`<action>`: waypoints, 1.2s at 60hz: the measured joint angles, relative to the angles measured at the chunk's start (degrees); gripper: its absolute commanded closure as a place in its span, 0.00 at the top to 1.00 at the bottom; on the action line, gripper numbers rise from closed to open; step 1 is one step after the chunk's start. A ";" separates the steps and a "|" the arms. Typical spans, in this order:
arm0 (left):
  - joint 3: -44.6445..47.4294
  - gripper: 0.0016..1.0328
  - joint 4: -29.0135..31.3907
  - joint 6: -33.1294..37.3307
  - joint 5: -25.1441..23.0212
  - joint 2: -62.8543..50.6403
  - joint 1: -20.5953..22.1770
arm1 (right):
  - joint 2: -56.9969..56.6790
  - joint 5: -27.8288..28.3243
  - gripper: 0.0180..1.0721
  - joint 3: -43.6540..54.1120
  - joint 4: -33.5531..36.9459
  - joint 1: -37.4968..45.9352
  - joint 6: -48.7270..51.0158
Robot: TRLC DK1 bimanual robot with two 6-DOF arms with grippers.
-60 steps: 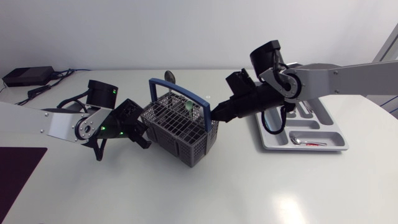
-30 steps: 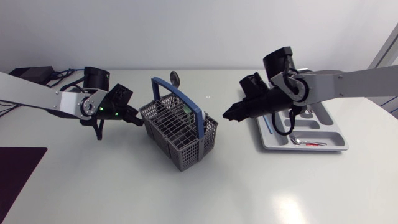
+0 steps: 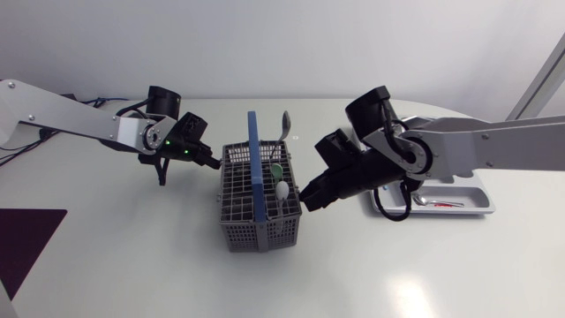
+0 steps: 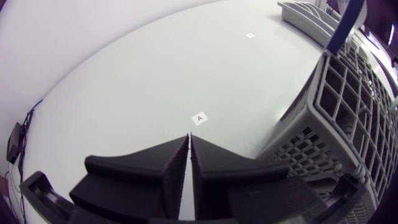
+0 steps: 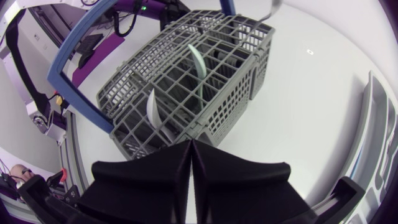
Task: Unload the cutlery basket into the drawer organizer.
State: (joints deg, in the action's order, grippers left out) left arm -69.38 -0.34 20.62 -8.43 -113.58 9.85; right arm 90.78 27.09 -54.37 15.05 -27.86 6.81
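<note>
The basket (image 3: 262,212) is stood at the middle of the bench (image 3: 132,256), with its blue handle (image 3: 255,168) raised upright. Three pieces are carried in it. A metal spoon (image 3: 284,128) is stood tall at the far side. A green spoon (image 3: 276,170) and a white spoon (image 3: 281,190) are set in compartments on the side towards the organizer (image 3: 463,210). The organizer is laid on the bench to the right of the basket and is largely hidden by the right arm (image 3: 477,146). A small spoon (image 3: 422,200) and a red piece (image 3: 448,204) are seen in its near compartment.

The left jaws, at the end of the left arm (image 3: 71,119), are pressed together on nothing, just beside the basket's far left corner. The right jaws are likewise closed and empty, close against the basket's right wall. Whether either pair touches the basket cannot be told. A small label (image 4: 199,117) is stuck to the bench ahead of the left jaws.
</note>
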 measured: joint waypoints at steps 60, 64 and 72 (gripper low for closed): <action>25.64 0.14 9.86 7.74 -2.86 40.85 6.51 | 0.55 -6.12 0.06 -8.20 -2.82 9.16 3.52; 27.56 0.14 10.43 8.20 -3.08 42.64 8.15 | 2.89 -5.77 0.06 -9.51 -3.54 9.70 3.50; 30.18 0.14 11.02 9.09 -3.10 43.91 10.21 | 6.27 -3.48 0.06 -10.32 -3.54 11.52 3.50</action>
State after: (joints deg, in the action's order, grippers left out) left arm -39.20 10.68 29.71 -11.53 -69.67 20.05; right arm 97.06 23.62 -64.69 11.51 -16.34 10.31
